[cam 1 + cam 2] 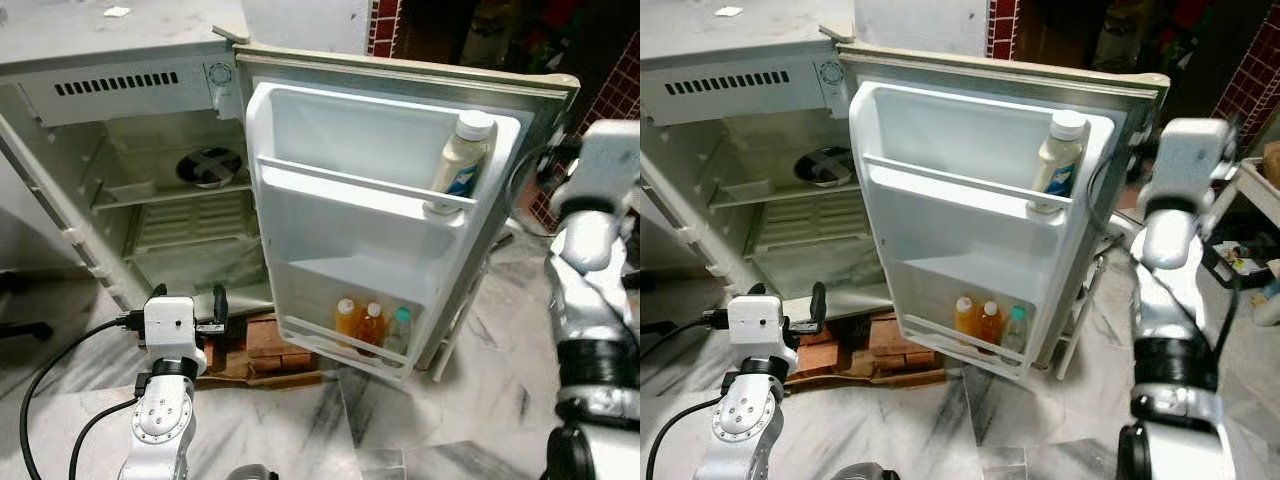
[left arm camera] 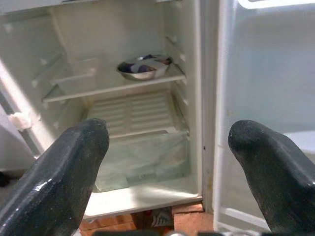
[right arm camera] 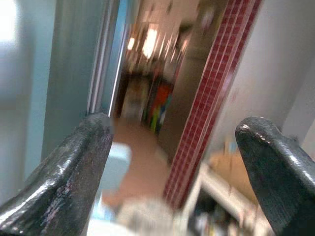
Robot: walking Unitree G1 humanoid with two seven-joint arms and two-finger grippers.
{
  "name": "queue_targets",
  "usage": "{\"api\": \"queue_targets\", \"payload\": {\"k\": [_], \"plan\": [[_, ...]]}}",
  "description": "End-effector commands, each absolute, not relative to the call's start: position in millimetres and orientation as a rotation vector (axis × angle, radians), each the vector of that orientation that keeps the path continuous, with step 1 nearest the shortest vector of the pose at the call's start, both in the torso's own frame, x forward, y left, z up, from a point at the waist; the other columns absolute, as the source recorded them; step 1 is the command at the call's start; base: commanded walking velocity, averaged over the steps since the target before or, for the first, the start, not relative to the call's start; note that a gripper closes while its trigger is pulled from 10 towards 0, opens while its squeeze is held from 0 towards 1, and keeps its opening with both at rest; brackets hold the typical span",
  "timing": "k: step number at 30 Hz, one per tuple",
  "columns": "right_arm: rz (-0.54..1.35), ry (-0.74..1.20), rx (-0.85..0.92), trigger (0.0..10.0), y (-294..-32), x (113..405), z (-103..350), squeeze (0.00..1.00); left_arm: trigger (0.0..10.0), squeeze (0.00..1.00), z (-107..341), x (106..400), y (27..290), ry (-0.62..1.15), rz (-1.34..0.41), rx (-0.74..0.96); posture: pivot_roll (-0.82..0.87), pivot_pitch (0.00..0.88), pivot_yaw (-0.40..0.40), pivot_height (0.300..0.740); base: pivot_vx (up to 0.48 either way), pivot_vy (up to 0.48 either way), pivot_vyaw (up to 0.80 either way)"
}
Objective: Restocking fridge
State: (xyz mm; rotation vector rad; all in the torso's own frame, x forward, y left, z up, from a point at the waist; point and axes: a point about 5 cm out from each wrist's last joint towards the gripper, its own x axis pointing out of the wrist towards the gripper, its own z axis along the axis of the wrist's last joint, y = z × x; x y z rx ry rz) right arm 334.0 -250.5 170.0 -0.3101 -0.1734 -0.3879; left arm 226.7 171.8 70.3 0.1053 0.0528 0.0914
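Observation:
The small fridge [image 1: 120,95] stands open, its door [image 1: 350,235] swung out to the right. A white bottle with a blue label [image 1: 460,155] leans in the upper door shelf. Two orange bottles [image 1: 358,320] and a clear bottle [image 1: 399,330] stand in the lower door shelf. A metal bowl [image 2: 144,67] sits on the inner shelf. My left gripper [image 2: 170,132] hovers low before the fridge, open and holding nothing. My right arm [image 1: 600,200] is raised beside the door's outer edge; the right gripper [image 3: 175,125] is open, nothing between its fingers.
Red bricks [image 1: 270,345] prop up the fridge's front. Black cables [image 1: 50,370] trail over the marble floor [image 1: 420,420] at the left. A red tiled wall [image 3: 216,93] and a cluttered room lie beyond the door.

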Motion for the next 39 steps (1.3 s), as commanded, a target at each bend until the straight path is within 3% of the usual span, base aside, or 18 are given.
{"api": "queue_targets", "payload": {"k": [1, 18, 27, 39], "plan": [[-0.387, -0.159, -0.305, 10.0, -249, 335, 169, 0.0, 10.0, 0.0, 70, 227, 172, 0.055, 0.093, 0.116, 0.0, 0.029, 0.044, 0.74, 0.0, -0.401, 0.0], [-0.274, -0.025, -0.221, 10.0, -233, 331, 135, 0.0, 10.0, 0.0, 68, 228, 170, 0.062, 0.098, 0.119, 0.0, 0.03, 0.033, 0.74, 0.0, -0.396, 0.0], [-0.177, -0.028, -0.189, 10.0, -216, 334, 134, 0.0, 10.0, 0.0, 66, 227, 171, 0.073, 0.107, 0.124, 0.0, 0.031, 0.031, 0.74, 0.0, -0.354, 0.8], [-0.004, -0.002, -0.112, 10.0, -187, 331, 122, 0.0, 10.0, 0.0, 66, 226, 169, 0.061, 0.111, 0.109, 0.0, 0.031, 0.034, 0.74, 0.0, 0.0, 0.8]]}}
